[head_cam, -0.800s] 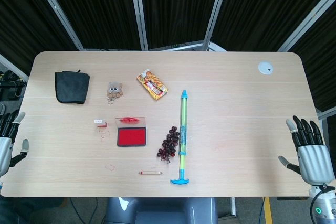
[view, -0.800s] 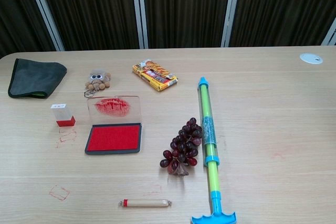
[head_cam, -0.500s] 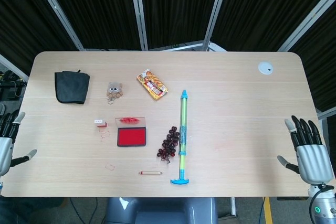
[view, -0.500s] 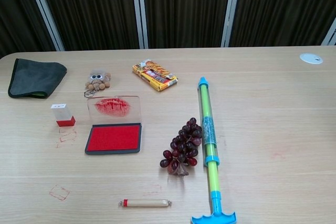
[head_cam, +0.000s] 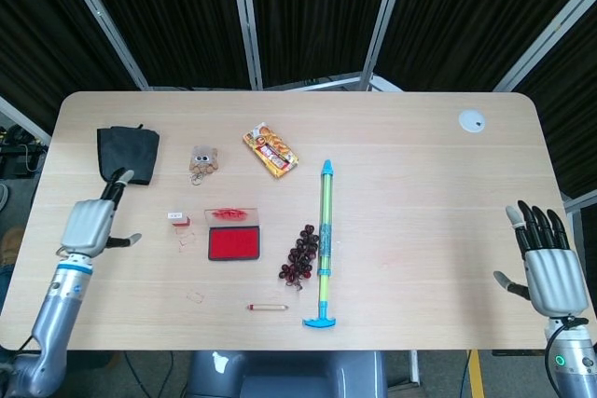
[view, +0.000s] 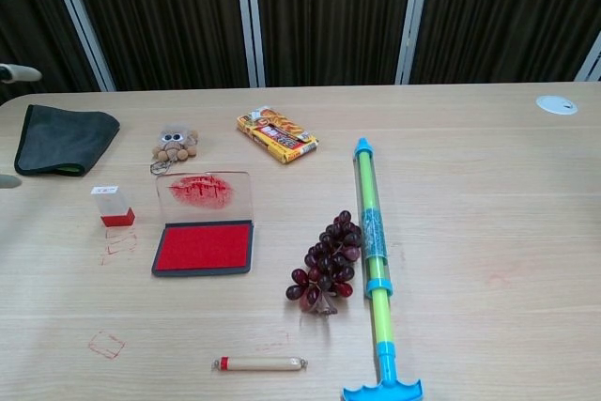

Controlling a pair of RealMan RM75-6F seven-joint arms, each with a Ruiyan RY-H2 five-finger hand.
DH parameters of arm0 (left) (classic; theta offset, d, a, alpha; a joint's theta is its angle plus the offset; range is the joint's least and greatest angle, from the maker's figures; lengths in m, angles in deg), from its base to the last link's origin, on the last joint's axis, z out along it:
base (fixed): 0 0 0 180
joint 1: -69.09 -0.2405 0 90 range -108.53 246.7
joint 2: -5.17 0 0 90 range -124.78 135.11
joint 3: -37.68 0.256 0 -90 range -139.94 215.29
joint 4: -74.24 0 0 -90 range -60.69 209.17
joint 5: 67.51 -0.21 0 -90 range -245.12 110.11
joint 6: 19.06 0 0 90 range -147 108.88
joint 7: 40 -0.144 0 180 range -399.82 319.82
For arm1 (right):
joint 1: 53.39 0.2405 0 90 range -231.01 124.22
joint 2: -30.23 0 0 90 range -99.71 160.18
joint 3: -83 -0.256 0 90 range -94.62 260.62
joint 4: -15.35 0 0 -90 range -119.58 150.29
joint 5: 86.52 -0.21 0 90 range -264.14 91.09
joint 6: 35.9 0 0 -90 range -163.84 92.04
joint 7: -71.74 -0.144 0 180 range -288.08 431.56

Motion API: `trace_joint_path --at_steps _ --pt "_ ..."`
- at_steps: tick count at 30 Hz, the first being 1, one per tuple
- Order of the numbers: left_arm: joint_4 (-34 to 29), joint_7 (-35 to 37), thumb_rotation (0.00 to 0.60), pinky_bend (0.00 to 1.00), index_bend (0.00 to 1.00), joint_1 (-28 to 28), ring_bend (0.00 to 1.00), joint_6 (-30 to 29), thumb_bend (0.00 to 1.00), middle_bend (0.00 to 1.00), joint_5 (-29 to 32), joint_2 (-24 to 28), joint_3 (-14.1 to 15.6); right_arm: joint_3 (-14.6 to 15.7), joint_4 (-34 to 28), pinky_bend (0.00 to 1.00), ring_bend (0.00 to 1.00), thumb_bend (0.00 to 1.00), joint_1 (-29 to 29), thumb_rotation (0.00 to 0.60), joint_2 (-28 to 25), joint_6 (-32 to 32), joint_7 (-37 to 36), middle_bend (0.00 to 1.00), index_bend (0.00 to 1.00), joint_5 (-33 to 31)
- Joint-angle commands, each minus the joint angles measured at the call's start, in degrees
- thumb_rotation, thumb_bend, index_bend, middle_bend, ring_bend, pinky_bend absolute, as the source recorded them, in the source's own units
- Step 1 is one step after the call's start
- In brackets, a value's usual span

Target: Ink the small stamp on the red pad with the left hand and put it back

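Landmark: open red ink pad (head_cam: 233,244) (view: 205,247) in its dark tray, clear ink-smeared lid (view: 205,191) folded back on its far side.
Small stamp: your clear block stamp with the red base (head_cam: 175,218) (view: 113,206) stands upright just left of the pad, untouched.
Left hand: your left hand (head_cam: 90,224) hovers over the wooden table (head_cam: 420,165), left of the stamp and apart from it; fingers extended, thumb out, holding nothing.
Right hand: your right hand (head_cam: 548,267) is well right of the pad, at the table's edge, fingers spread, empty.
Marks: faint red stamp outlines (view: 106,344) on the wood left of and nearer than the pad.
Right of pad: dark purple grape bunch (view: 327,260), then long green-and-blue water squirter (view: 371,260).
Near side: small wrapped sausage with red band (view: 260,362).
Far side: brown googly-eyed plush toy (view: 173,146), orange snack packet (view: 276,134), folded black cloth (view: 61,138).
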Motion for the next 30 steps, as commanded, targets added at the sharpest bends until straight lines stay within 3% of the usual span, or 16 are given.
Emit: trace_joint_path --at_steps 1,6,10,16,30 --pt "3.67 -2.66 0.600 0.87 0.11 3.99 0.82 4.32 0.02 0.09 4.87 -4.62 -1.95 -0.15 0.29 0.00 0.00 0.00 0.03 0.600 -0.01 -0.36 0.04 0.00 0.00 -0.59" --pt "7.15 -4.67 0.600 0.90 0.31 6.16 0.85 5.99 0.18 0.26 8.07 -8.53 -2.06 -0.33 0.71 0.00 0.00 0.00 0.00 0.600 -0.09 -0.74 -0.12 0.00 0.00 -1.46" --pt "10.17 -6.16 0.600 0.90 0.36 7.25 0.86 6.44 0.23 0.30 9.88 -11.06 -1.74 -0.41 1.10 0.00 0.00 0.00 -0.08 0.600 -0.14 -1.23 -0.23 0.00 0.00 -2.34" --pt "14.02 -5.89 0.600 0.90 0.38 8.08 0.86 7.04 0.29 0.34 10.99 -13.84 -1.28 -0.43 1.34 0.00 0.00 0.00 -0.13 0.600 -0.15 -1.56 -0.14 0.00 0.00 -2.95" --pt "16.74 -4.73 0.600 0.91 0.40 8.93 0.86 6.22 0.29 0.43 10.63 -16.13 -1.01 -0.51 1.72 0.00 0.00 0.00 0.23 0.600 0.13 -2.34 0.22 0.00 0.00 -3.60"
